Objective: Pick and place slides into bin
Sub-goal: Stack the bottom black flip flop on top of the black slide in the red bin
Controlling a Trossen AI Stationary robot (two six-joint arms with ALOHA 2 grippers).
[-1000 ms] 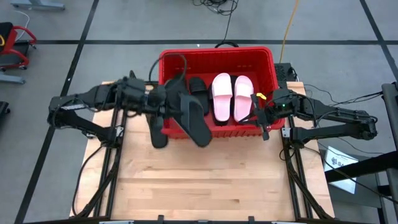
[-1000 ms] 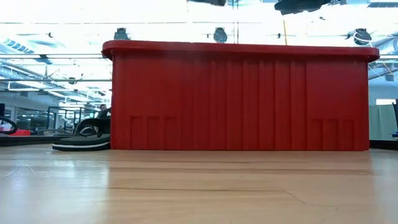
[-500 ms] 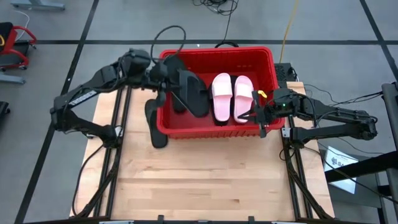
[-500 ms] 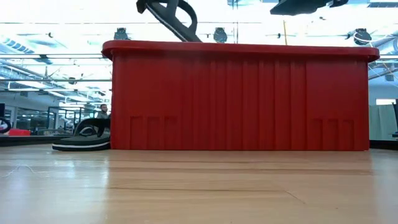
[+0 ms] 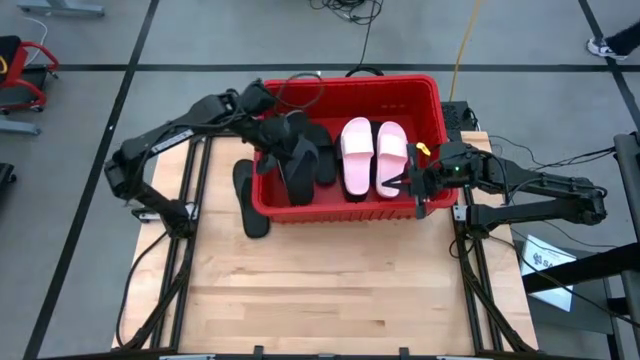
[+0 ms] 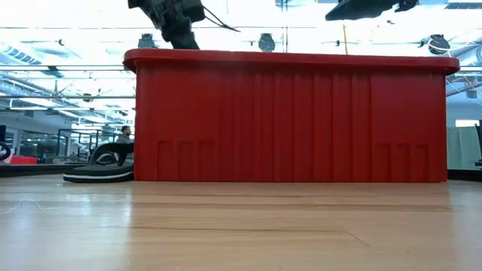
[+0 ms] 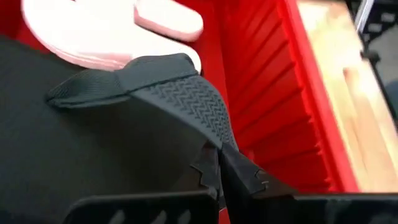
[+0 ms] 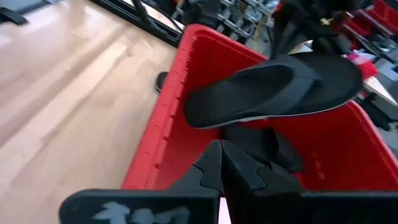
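Slides: two pink (image 5: 373, 156) side by side inside bin (image 5: 432, 100), toward its right half; one black one lying in left half; one black slide (image 5: 250, 198) on worktop (image 5: 320, 290), just outside bin's left wall, not yet collected. Same slide seen in low view lying flat at bin's left corner.

Held slide (image 5: 296, 168): black, thong type, carried tilted over bin's left half, above the black slide there. Seen from right wrist view as a sole hanging tilted across bin's interior, clear of the walls. Probably held high and slanted to clear the rim before release.

Left gripper (image 5: 268, 128): over bin's rear-left area, jaws closed on the held slide, seemingly by strap or edge. Left wrist view shows ribbed black strap just ahead of the fingers, pink slides beyond.

Right gripper (image 5: 415, 186): at bin's right wall, near front-right corner, jaws closed, nothing in them. Waiting; parked at the rim, likely to leave room for the left arm.

Step in hand, by judgement: drop of held slide into bin. Remaining: worktop slide at left wall. Risk: tilted slide catching on the black one below and propping against the wall.
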